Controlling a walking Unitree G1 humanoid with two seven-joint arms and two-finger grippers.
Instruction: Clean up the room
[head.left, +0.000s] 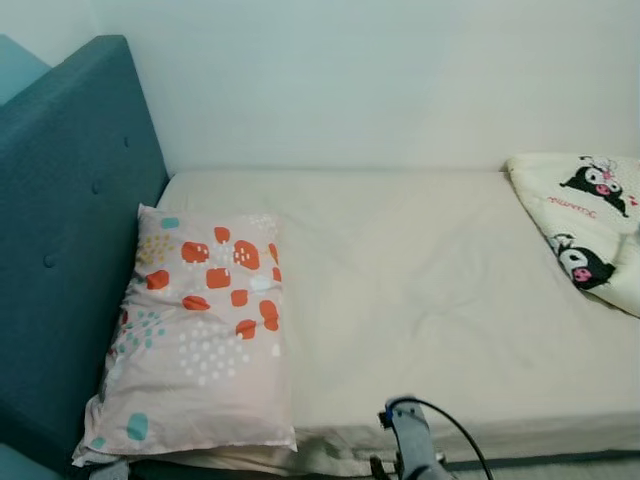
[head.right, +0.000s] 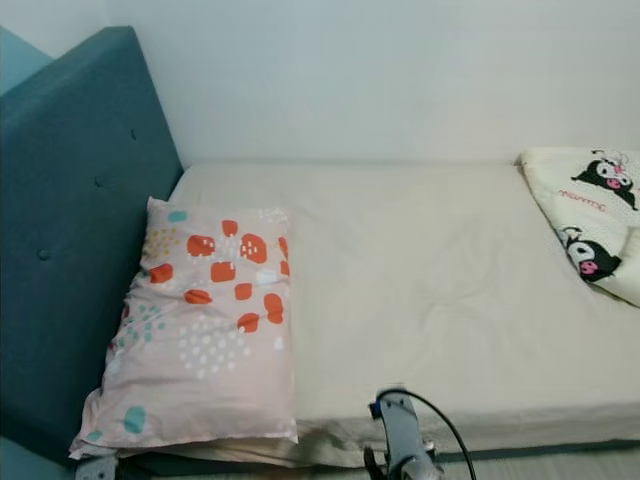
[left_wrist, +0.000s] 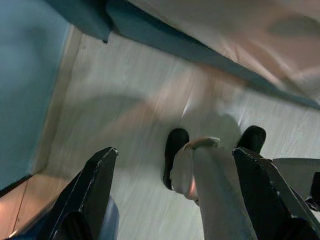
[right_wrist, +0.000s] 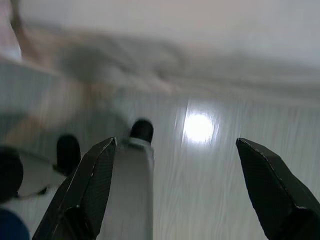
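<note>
Currently the robot faces a bed (head.left: 420, 290), its cream sheet smooth apart from faint creases mid-mattress. Teal padded headboard (head.left: 70, 220) with 3 visible button tufts stands at the robot's left; plain white wall behind. Pillow (head.left: 200, 340) lies flat against the headboard, near the front edge: soft pink rectangle, orange blocks, teal spots, white dots, 1 corner overhanging the mattress. Blanket (head.left: 590, 225), cream fleece-like with black cartoon figures, sits bunched at the far right of the bed, well apart from the pillow.

Both arms hang low over pale wood-grain floor beside the bed. Left gripper (left_wrist: 175, 195): the 2 black fingers spread wide, nothing between them. Right gripper (right_wrist: 185, 195): likewise spread, empty. Wrist views are motion-blurred; the robot's grey legs and black feet show below.

Judgement: step in hand is approach and survey; no object is engaged yet. Likely targets are the bunched blanket and the overhanging pillow. To do it well: stop square to the bed, settle before reaching, pinch the blanket at an edge rather than the bulk, and pull slowly so the sheet does not drag.
</note>
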